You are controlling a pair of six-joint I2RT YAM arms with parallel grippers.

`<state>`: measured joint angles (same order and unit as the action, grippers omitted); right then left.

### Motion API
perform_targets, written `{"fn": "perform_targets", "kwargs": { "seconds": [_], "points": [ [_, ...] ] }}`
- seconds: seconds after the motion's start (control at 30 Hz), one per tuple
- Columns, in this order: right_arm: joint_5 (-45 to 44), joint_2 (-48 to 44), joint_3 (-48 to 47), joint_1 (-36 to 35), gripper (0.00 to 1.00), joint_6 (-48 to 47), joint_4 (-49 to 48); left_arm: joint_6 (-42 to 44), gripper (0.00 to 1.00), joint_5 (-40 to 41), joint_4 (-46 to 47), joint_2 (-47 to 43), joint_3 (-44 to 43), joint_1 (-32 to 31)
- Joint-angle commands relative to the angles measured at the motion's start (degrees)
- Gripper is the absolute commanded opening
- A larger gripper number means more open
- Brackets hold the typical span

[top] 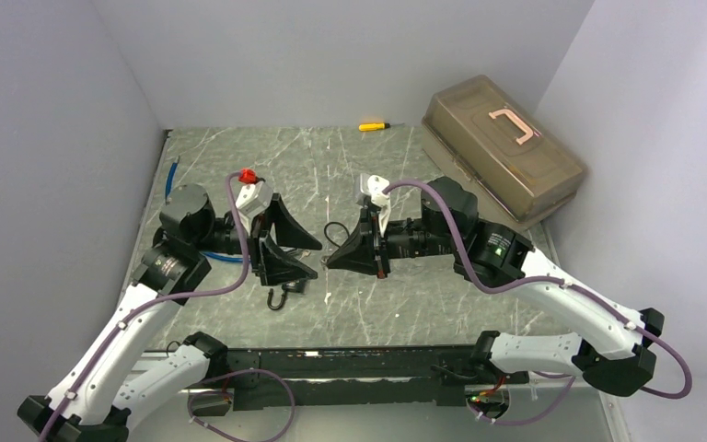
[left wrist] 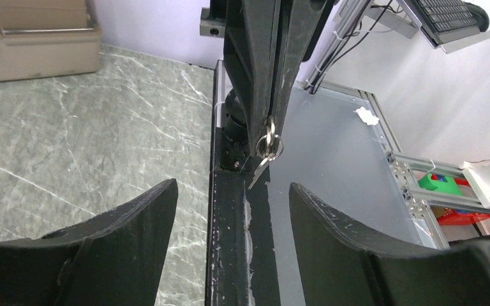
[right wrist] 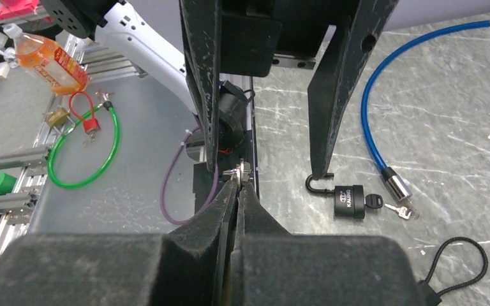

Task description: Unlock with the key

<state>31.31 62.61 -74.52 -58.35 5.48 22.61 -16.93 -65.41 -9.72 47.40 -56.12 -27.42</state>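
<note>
Right gripper: seen pressed shut, a small key ring pinched at the fingertips.
Key: hung from that ring just under the right gripper's tip, blade slanted downward, clear of the table.
Left gripper: spread wide, nothing held between its fingers.
Grippers relative to each other: set tip to tip, near but apart. From the left wrist the held key is seen centred in the gap between the left fingers, ahead of them.
Padlock: laid flat on the marbled table, below the left gripper and to the near side of it, well below the held key.
Padlock and left finger: the shackle's hooked end is seen just beside the tip of one left finger; they do not touch.
Padlock's base: a black-headed key appears to be seated there, though the view is too small to be sure.
Blue cable: laid across the table, its metal end just beside the padlock.
</note>
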Motion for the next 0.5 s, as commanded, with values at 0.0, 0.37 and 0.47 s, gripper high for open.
{"fn": "perform_targets", "kwargs": {
  "seconds": [0.0,0.37,0.47],
  "points": [
    [1.7,0.3,-3.3,-0.4,0.0,-1.2,-3.0,-2.0,0.7,-2.5,3.7,-1.2,1.4,-0.6],
    [0.2,0.6,-0.8,-0.3,0.0,0.2,-10.9,-5.1,0.5,-3.2,7.9,-1.5,1.8,-1.0],
    [-0.6,0.5,0.2,-0.3,0.0,0.6,-12.4,-4.5,0.36,-3.5,7.8,-1.7,1.1,-1.0]
  ]
}}
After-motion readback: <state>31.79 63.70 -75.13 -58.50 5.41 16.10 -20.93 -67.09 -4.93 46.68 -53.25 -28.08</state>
